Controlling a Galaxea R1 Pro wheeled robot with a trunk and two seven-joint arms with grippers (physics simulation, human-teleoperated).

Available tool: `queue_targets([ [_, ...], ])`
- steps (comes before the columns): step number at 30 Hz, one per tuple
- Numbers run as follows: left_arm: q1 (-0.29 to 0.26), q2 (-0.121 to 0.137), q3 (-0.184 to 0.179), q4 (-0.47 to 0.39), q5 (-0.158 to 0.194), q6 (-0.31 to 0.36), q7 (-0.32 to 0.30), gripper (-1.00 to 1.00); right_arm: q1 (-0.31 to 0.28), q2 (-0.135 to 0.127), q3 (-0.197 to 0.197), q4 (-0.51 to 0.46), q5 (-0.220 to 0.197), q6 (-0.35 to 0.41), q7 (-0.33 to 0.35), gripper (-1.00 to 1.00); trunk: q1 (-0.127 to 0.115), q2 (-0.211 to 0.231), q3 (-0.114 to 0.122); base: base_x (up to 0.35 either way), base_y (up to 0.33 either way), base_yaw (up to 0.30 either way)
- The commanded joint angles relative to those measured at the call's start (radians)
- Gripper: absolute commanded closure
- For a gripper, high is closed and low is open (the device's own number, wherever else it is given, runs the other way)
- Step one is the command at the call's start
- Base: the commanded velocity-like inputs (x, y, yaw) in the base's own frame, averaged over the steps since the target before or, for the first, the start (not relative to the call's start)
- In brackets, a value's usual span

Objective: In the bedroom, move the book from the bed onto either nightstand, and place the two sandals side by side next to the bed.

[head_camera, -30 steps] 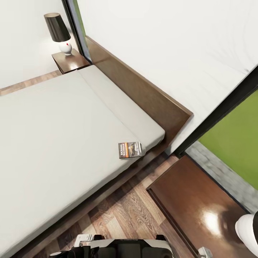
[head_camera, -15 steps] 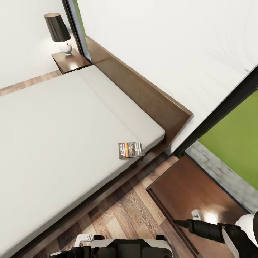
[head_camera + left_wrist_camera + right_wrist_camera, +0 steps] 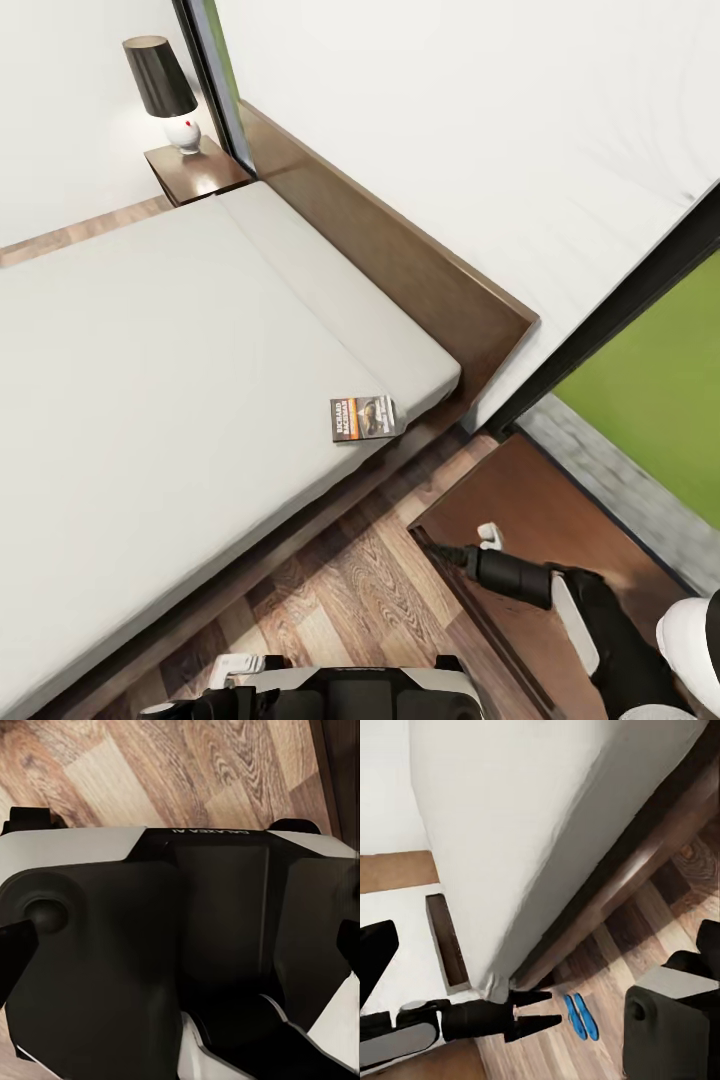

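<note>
Grey mattress of the bed [image 3: 150, 380] carries the book [image 3: 366, 417] mid-frame; I see my right gripper [image 3: 478, 545] lower right, grip state unclear.

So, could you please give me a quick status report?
Right gripper open, empty, over the near nightstand. Book flat on the bed, untouched. Both sandals together on the floor.

Blk-shade lamp [image 3: 166, 90], far corner.

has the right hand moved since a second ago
Yes. The right hand came in from the lower right across the nightstand, toward its edge nearest the bed. The book stayed put.
</note>
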Motion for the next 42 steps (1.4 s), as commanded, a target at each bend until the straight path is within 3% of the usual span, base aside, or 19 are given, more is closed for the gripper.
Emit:
queue_targets([
  [1, 0.000, -0.005, 0.007, 0.001, -0.011, -0.005, -0.002, -1.00, -0.001, 0.024, -0.001, -0.014, -0.014, 0.004, 0.000, -1.00, 0.000, -0.001, -0.001, 0.000, 0.000, 0.000],
  [4, 0.000, -0.015, 0.007, 0.001, -0.010, -0.006, -0.002, -1.00, -0.001, 0.082, -0.001, -0.029, -0.034, 0.000, -0.037, -1.00, 0.000, -0.001, -0.001, 0.000, 0.000, 0.000],
  [7, 0.000, -0.019, 0.009, 0.001, -0.010, -0.007, -0.002, -1.00, -0.003, 0.140, 0.000, -0.035, -0.046, -0.040, -0.294, -1.00, 0.000, -0.001, -0.001, 0.000, 0.000, 0.000],
  [8, 0.000, -0.020, 0.009, 0.001, -0.010, -0.007, -0.002, -1.00, -0.003, 0.148, 0.001, -0.035, -0.047, -0.057, -0.336, -1.00, 0.000, -0.001, -0.001, 0.000, 0.000, 0.000],
  [9, 0.000, -0.020, 0.009, 0.001, -0.010, -0.007, -0.002, -1.00, -0.003, 0.160, 0.002, -0.035, -0.048, -0.112, -0.427, -1.00, 0.000, -0.001, -0.001, 0.000, 0.000, 0.000],
  [10, 0.000, -0.020, 0.009, 0.001, -0.010, -0.008, -0.002, -1.00, -0.003, 0.165, 0.003, -0.035, -0.049, -0.142, -0.469, -1.00, 0.000, -0.001, -0.001, 0.000, 0.000, 0.000],
  [11, 0.000, -0.020, 0.009, 0.001, -0.010, -0.008, -0.002, -1.00, -0.004, 0.174, 0.004, -0.035, -0.050, -0.234, -0.569, -1.00, 0.000, -0.001, -0.001, 0.000, 0.000, 0.000],
  [13, 0.004, -0.021, 0.009, 0.001, -0.010, -0.011, -0.002, -1.00, -0.004, 0.182, 0.006, -0.036, -0.057, -0.355, -0.654, -1.00, 0.000, -0.001, -0.001, 0.000, 0.000, 0.000],
  [17, 0.021, -0.021, 0.008, 0.001, -0.010, -0.012, -0.001, -1.00, -0.005, 0.184, 0.007, -0.036, -0.104, -0.395, -0.678, -1.00, 0.000, -0.001, -0.001, 0.000, 0.000, 0.000],
  [19, 0.026, -0.021, 0.008, 0.001, -0.010, -0.013, -0.002, -1.00, -0.006, 0.184, 0.007, -0.037, -0.154, -0.403, -0.682, -1.00, 0.000, -0.001, -0.001, 0.000, 0.000, 0.000],
  [21, 0.028, -0.021, 0.008, 0.001, -0.011, -0.013, -0.002, -1.00, -0.007, 0.184, 0.007, -0.037, -0.256, -0.408, -0.685, -1.00, 0.000, -0.001, -0.001, 0.000, 0.000, 0.000],
  [23, 0.030, -0.021, 0.007, 0.001, -0.011, -0.013, -0.002, -1.00, -0.008, 0.184, 0.007, -0.037, -0.405, -0.410, -0.686, -1.00, 0.000, -0.001, -0.001, 0.000, 0.000, 0.000],
  [25, 0.030, -0.021, 0.007, 0.001, -0.011, -0.013, -0.002, -1.00, -0.018, 0.184, 0.007, -0.036, -0.589, -0.410, -0.688, -1.00, 0.000, -0.001, -0.001, 0.000, 0.000, 0.000],
  [27, 0.030, -0.021, 0.007, 0.001, -0.011, -0.013, -0.002, -1.00, -0.065, 0.181, 0.007, -0.035, -0.760, -0.408, -0.688, -1.00, 0.000, -0.001, -0.001, 0.000, 0.000, 0.000],
  [28, 0.030, -0.021, 0.007, 0.001, -0.010, -0.013, -0.002, -1.00, -0.103, 0.175, 0.007, -0.033, -0.909, -0.400, -0.687, -1.00, 0.000, -0.001, -0.001, 0.000, 0.000, 0.000],
  [32, 0.031, -0.021, 0.007, 0.001, -0.011, -0.013, -0.002, -1.00, -0.118, 0.174, 0.007, -0.029, -1.007, -0.393, -0.679, -1.00, 0.000, -0.001, -0.001, 0.000, 0.000, 0.000],
  [35, 0.032, -0.021, 0.007, 0.001, -0.010, -0.013, -0.002, -1.00, -0.121, 0.173, 0.009, -0.027, -1.027, -0.391, -0.666, -1.00, 0.000, -0.001, -0.001, 0.000, 0.000, 0.000],
  [39, 0.032, -0.021, 0.007, 0.001, -0.010, -0.012, -0.002, -1.00, -0.122, 0.173, 0.011, 0.000, -1.030, -0.374, -0.564, -1.00, 0.000, -0.001, -0.001, 0.000, 0.000, 0.000],
  [42, 0.032, -0.021, 0.007, 0.001, -0.010, -0.012, -0.002, -1.00, -0.122, 0.173, 0.012, 0.030, -1.027, -0.369, -0.533, -1.00, 0.000, -0.001, -0.001, 0.000, 0.000, 0.000],
])
